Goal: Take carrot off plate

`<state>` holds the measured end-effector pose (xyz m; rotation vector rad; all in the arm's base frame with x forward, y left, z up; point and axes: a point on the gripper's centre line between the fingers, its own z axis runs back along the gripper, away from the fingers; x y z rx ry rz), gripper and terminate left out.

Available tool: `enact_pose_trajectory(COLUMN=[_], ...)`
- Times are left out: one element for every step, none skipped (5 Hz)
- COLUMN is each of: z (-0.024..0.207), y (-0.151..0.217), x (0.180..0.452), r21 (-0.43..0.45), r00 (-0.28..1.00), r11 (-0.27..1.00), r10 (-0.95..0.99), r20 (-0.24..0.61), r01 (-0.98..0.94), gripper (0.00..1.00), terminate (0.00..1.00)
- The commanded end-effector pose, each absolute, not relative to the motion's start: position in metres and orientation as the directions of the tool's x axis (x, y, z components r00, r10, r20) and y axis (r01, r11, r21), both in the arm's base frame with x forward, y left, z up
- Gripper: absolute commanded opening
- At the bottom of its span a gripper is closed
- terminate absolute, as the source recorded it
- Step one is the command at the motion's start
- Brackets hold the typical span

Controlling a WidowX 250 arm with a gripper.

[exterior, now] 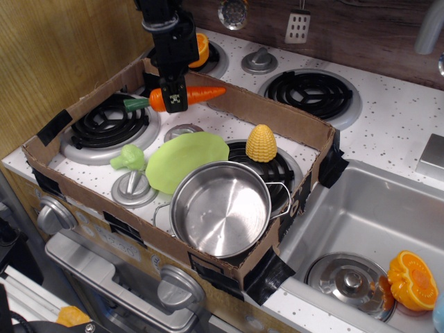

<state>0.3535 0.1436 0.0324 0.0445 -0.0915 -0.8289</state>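
Observation:
My gripper (173, 99) is shut on the orange carrot (199, 93), holding it level in the air over the back left part of the cardboard box. The carrot's dark green stem (136, 104) points left, its tip points right. The light-green plate (184, 161) lies flat in the box, in front of the carrot and below it, partly covered by the steel pot (220, 208). The carrot does not touch the plate.
A cardboard box wall (270, 118) rings the stove top. Inside are a yellow corn (261, 143), a green broccoli piece (128, 159) and a black burner (111, 120). An orange half (200, 48) sits behind the arm. The sink (374, 222) at right holds a lid and an orange fruit (414, 279).

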Motion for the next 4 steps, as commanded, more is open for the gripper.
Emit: enact_pose_trajectory(z=[0.032, 0.033, 0.049, 0.074], y=[0.151, 0.147, 0.139, 0.128], x=[0.359, 0.357, 0.358, 0.362], r21=[0.118, 0.134, 0.177, 0.238], r00=[0.703, 0.722, 0.723, 0.731], r11=[0.709, 0.727, 0.719, 0.712], r10=[-0.705, -0.686, -0.689, -0.682], r20=[0.092, 0.092, 0.052, 0.011], r01=[0.695, 0.674, 0.673, 0.661], gripper=[0.00, 1.00, 1.00, 1.00], terminate=[0.00, 0.00, 0.00, 1.00])
